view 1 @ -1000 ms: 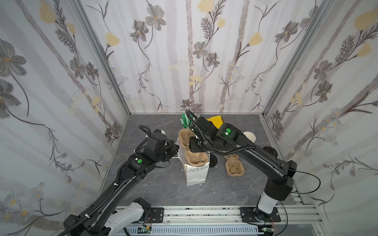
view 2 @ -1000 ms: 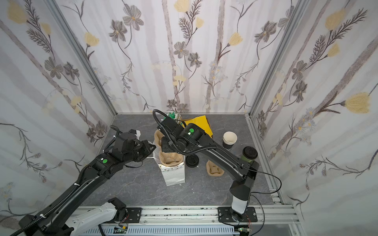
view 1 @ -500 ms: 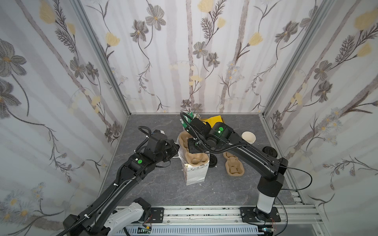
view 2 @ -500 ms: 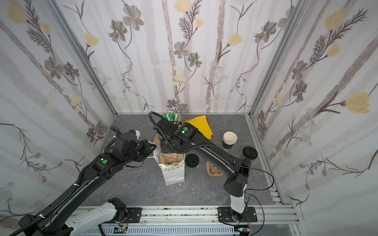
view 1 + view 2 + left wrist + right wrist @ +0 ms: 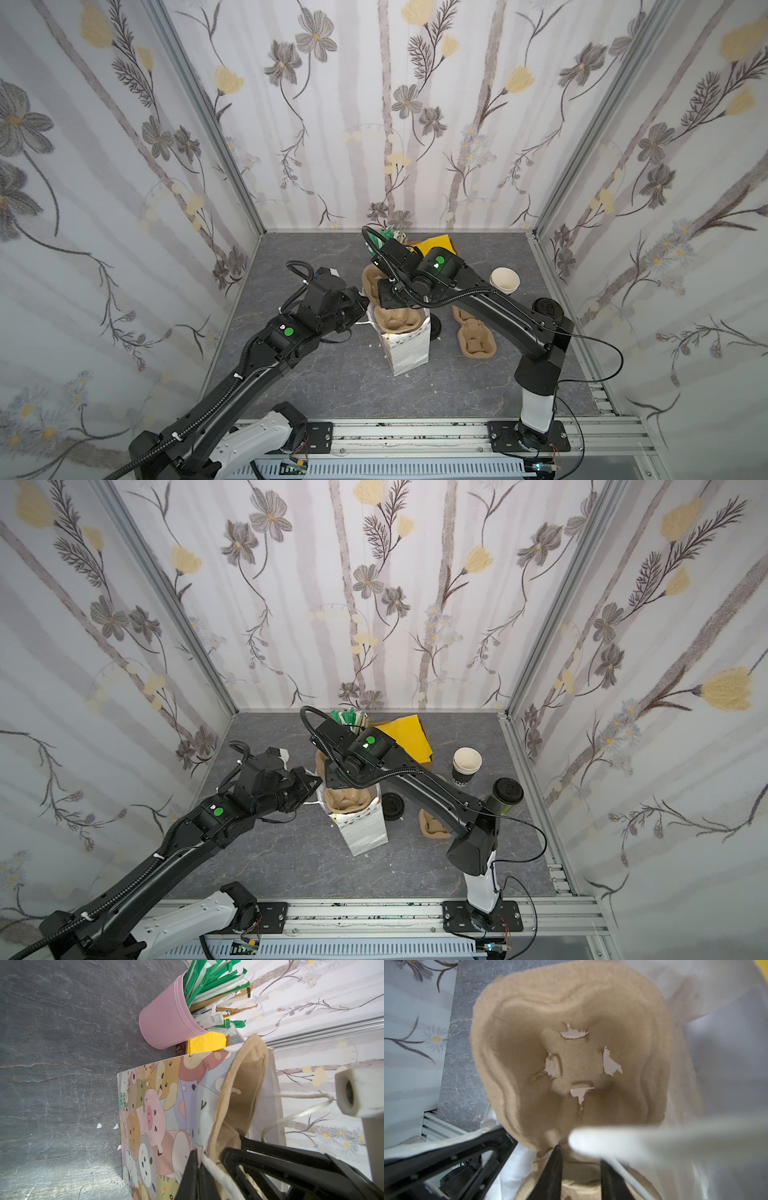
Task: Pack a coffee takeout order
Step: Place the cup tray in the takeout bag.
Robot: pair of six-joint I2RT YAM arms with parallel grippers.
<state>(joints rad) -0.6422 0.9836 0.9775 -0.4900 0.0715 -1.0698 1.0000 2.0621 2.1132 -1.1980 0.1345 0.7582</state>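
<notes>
My left gripper [image 5: 198, 1164] is pinched shut on the bag [image 5: 405, 353] rim; right gripper [image 5: 580, 1155] clamps the carrier [image 5: 571, 1012] in the bag. The lidded cup [image 5: 508, 792] stands at the bag's 3 o'clock, napkin [image 5: 405, 737] at 1 o'clock.

I see the small green cup [image 5: 508, 809] with a black lid [image 5: 508, 791], standing up at the far right. The yellow napkin [image 5: 409, 739] lies flat at the back.

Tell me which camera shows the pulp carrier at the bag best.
Right wrist: the pulp carrier fills the frame, with its cup socket and torn slits plain to see. Left wrist shows only its side sticking out of the gift bag. In both top views it is partly hidden under the right arm.
</notes>
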